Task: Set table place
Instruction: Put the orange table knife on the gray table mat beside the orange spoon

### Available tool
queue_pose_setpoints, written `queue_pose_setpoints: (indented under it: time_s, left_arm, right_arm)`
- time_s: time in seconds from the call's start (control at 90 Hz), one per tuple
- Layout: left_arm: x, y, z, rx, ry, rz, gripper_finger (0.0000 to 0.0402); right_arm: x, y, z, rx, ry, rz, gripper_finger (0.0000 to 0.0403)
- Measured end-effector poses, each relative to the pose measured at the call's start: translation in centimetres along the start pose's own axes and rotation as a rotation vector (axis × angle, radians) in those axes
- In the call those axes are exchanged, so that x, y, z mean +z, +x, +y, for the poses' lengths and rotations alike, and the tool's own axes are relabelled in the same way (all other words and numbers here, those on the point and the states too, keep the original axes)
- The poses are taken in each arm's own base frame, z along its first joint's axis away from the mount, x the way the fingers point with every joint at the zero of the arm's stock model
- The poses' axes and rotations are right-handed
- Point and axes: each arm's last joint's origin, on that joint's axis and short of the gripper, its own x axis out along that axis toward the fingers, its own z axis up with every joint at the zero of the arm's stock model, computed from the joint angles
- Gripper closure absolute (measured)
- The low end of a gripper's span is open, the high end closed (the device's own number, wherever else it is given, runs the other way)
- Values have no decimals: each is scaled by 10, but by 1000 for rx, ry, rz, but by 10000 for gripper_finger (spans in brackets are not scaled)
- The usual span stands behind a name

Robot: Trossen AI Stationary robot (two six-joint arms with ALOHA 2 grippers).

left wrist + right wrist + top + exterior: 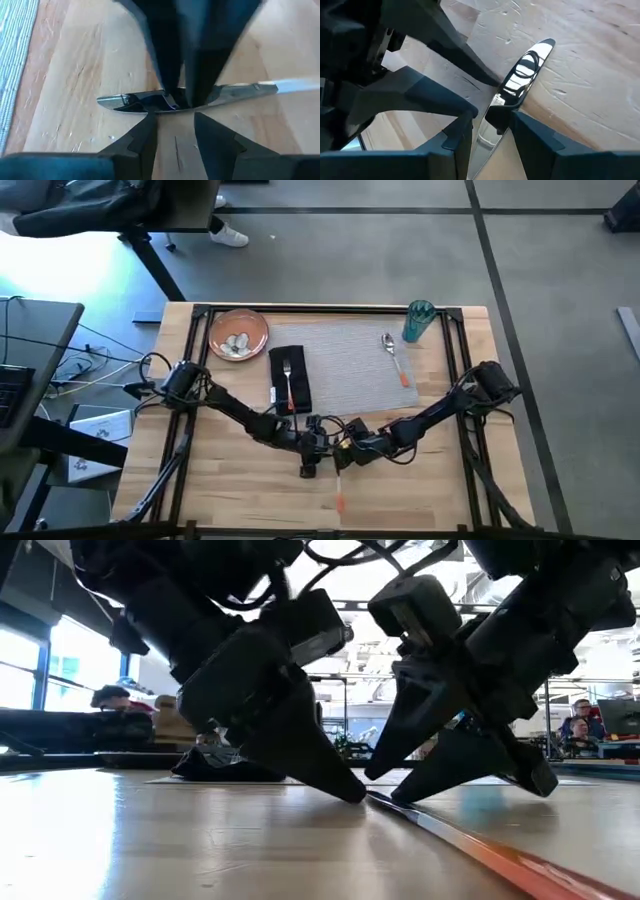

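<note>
Both arms reached in to the same spot near the front middle of the worktop (240,480). A knife (341,480) lay flat there on the bare wood, with its shiny blade toward the mat and its orange handle toward the front edge.

The left hand (310,450) and the right hand (345,452) met tip to tip over the blade. In the low view their dark fingers (320,765) came down like two beaks and touched the wood right at the knife. The left hand was spread, with both fingers on the same side of the blade. The right hand's fingers sat close on both sides of the blade, but I could not tell if it was squeezing yet. A thin flat knife is hard to lift off wood, so maybe one hand was steadying it while the other tried to get hold.

The rest of the place was mostly set. The grey mat (345,365) lay at the back middle. The black napkin (289,380) lay on its left end with the fork (288,383) on top. The spoon (394,358) lay on the mat's right side. The teal cup (418,321) stood at the back right corner. The orange plate (238,334) sat just off the mat's back left corner. The knife probably belonged beside the spoon.
</note>
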Motion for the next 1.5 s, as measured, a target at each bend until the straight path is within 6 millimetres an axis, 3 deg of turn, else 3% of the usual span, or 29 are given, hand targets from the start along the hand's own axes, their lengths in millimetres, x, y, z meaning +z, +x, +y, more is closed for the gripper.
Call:
queue_pose_setpoints:
  time_s: [0.367,0.7,0.9,1.144,1.333,1.5]
  left_arm:
    - [1,4,-1,20,673,-40,291]
    - [-1,13,17,-62,676,-31,291]
    - [12,3,10,-52,336,-30,291]
    - [42,-38,-2,-46,-250,-60,291]
    - [37,-38,-13,-32,-700,-46,291]
    - [20,-26,-20,67,-898,-44,291]
  right_arm:
    - [-2,0,0,9,-9,2,279]
    - [-2,0,1,14,-9,8,279]
    - [-2,0,1,15,-18,12,279]
    - [-2,0,1,14,-40,14,279]
    - [-2,0,1,17,-111,4,279]
    - [0,-6,3,11,-268,20,280]
